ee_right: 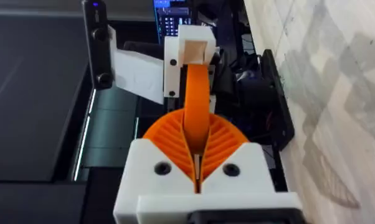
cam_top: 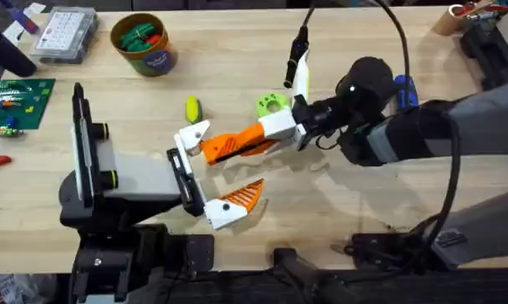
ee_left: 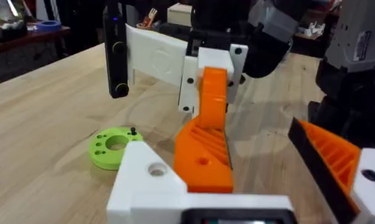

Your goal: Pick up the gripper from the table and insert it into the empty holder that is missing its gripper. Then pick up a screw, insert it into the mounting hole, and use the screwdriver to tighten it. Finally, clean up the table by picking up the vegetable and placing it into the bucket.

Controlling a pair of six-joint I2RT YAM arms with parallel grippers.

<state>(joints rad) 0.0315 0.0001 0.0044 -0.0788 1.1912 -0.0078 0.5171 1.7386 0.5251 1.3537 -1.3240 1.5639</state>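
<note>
Left wrist view, nearest first: the white holder (ee_left: 144, 177) on the left gripper (ee_left: 218, 143) is seen at the bottom edge, with its ribbed orange partner finger (ee_left: 334, 155) well apart from it, so the left gripper is spread wide and nothing is grasped by it. Just beside the holder, on its inner side, the orange wedge (ee_left: 203, 155) is held, its broad end touching the white plastic. Whether it is fully seated cannot be told. The wedge is pinched from the side by the right gripper (ee_left: 213, 87), whose pads are clamped on its narrow end.

The first step is therefore judged to be under way and close to its end, but not confirmed as done.

A little farther off on the surface (ee_left: 44, 124), a green disc (ee_left: 109, 148) with holes is seen, and a small dark peg, possibly a screw (ee_left: 132, 130), stands at its edge. No screw has been fitted and no tightening has begun, as far as can be seen.

In the overhead view, the yellow vegetable (cam_top: 191, 108) lies on the bare wood, well apart from the bucket (cam_top: 165, 59) near the far edge. The clean-up is left to do.
</note>
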